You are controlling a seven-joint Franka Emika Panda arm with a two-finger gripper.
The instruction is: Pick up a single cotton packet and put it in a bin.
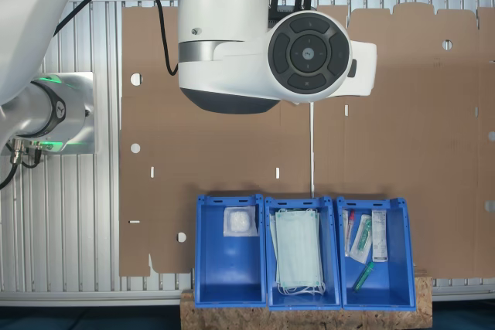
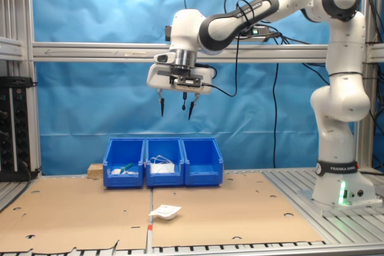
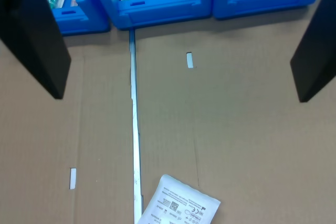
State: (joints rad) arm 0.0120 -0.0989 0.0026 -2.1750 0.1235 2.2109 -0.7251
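The gripper (image 2: 175, 111) is hanging high above the cardboard (image 2: 240, 208) in the second exterior view, fingers (image 3: 31, 35) spread wide and holding nothing. It is sitting well above the packet (image 2: 164, 211), which is lying loose on the cardboard in front of the 3 bins, near the seam between the 2 sheets. In the wrist view the packet (image 3: 178, 205) is showing label side up, turned at an angle to the seam, with part of it cut off by the picture's edge.

The packet is looking light and soft: thin clear plastic over a pad of cotton, so it should squash under the fingers rather than resist them. The film is probably slick, and a grip on one thin edge could slip or just fold the wrap. Since it is lying nearly flat, one corner lifted slightly in the second exterior view, the fingers would need to come down either side of it and close across the padded middle, aligned with its tilt. Breakage is no worry; dragging it along the cardboard is the likelier fault.

The bin (image 1: 230, 249) for it is standing at the first exterior view's left of the row, at the second exterior view's right (image 2: 203, 162), with 1 white packet already lying in it. The middle bin (image 1: 303, 251) is holding green masks and the third bin (image 1: 375, 251) tubes.
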